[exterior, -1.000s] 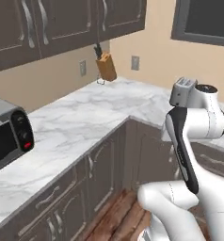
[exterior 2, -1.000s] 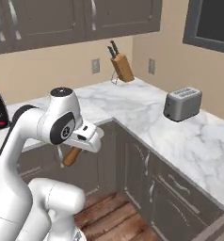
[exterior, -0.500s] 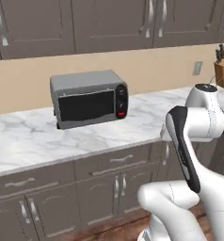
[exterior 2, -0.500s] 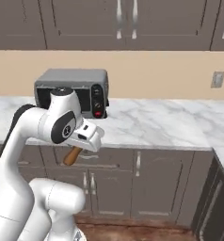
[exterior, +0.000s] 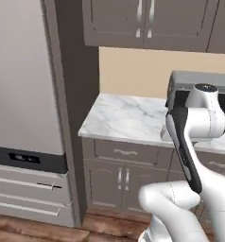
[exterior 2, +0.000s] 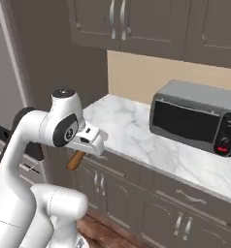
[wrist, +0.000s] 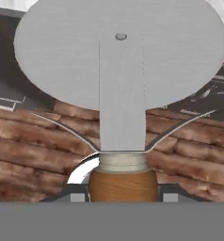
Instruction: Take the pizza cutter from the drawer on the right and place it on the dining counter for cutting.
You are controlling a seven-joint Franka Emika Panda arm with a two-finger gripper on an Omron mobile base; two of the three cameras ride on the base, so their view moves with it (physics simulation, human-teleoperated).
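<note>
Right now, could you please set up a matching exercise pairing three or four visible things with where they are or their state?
Things:
1. pizza cutter with round silver wheel and brown wooden handle
2. boxy grey microwave with a dark door
3. tall pale grey fridge
4. white marble counter with grey veins

Places or states:
A. standing on the marble top under the wall cabinets
B. at the left end of the cabinet run
C. clamped by its handle in the gripper
D. lying over grey-brown base cabinets

Pairs: 1-C, 2-A, 3-B, 4-D
</note>
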